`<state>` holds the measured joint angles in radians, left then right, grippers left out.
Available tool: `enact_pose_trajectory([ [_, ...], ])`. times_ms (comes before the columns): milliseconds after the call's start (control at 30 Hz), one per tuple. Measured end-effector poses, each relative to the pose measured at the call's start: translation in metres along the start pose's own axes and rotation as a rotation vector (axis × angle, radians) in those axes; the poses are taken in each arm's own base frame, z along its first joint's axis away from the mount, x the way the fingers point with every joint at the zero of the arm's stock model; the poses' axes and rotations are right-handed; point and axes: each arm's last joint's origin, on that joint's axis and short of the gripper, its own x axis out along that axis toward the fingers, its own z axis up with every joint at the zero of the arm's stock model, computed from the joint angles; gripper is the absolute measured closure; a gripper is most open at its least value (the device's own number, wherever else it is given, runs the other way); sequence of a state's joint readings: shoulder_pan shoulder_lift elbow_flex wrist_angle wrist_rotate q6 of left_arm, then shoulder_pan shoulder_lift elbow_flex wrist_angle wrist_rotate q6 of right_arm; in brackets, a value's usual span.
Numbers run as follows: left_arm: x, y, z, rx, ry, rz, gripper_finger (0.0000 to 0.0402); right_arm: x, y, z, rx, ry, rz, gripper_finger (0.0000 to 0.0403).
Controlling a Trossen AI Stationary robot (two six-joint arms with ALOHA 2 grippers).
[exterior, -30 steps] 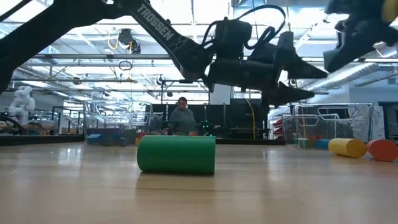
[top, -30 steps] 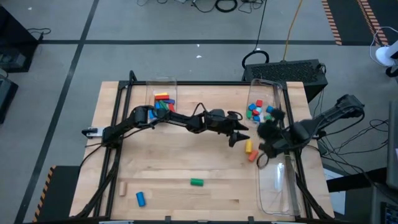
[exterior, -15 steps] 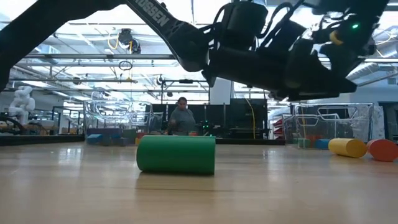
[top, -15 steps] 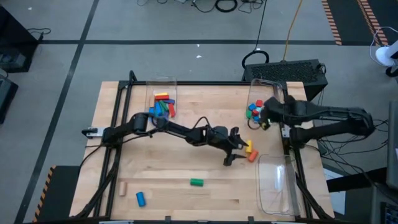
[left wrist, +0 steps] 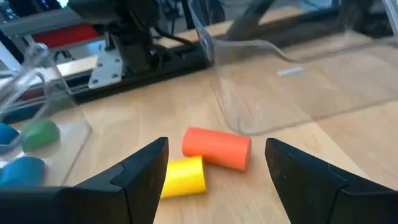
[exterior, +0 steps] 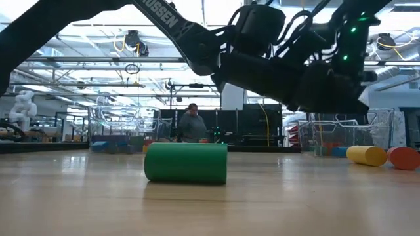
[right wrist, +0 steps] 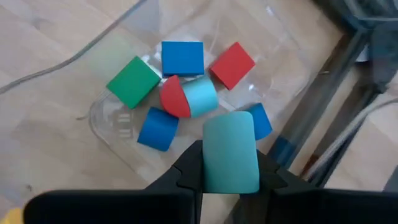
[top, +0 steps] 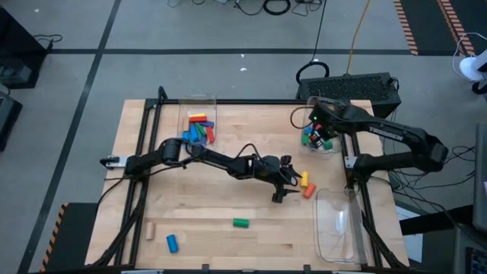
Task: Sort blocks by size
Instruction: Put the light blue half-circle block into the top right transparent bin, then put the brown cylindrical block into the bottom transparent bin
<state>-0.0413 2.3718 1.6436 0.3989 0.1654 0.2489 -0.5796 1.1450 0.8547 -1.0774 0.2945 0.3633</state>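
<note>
Both arms were dark, nearly black, built of slim jointed links with black cables looping along them. White "TROSSEN" lettering ran along one link at the upper middle of the low view. Small green lights glowed on a housing at that view's upper right.

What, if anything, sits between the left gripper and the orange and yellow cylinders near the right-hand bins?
Nothing visible. The left gripper is open, and the orange cylinder and yellow cylinder lie on bare table just ahead of its fingers. The empty clear bin stands beyond them, not in between.
</note>
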Motion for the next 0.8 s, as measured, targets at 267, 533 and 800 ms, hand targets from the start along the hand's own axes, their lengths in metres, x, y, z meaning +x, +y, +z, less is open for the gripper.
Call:
enact_pose_trajectory([
  [267,0.000,-0.001,-0.005,-0.004,0.046,-0.010,0.0132,0.028,-0.001,0.017,-0.040,0.083,0.004,0.0338],
  [533,0.005,-0.003,-0.014,0.023,0.054,0.012,0.0132,0.046,0.003,0.023,-0.084,0.174,0.052,0.0307],
  [800,0.008,0.001,-0.022,0.021,0.082,0.143,0.0132,0.038,0.000,0.022,-0.064,0.124,0.057,0.0198],
])
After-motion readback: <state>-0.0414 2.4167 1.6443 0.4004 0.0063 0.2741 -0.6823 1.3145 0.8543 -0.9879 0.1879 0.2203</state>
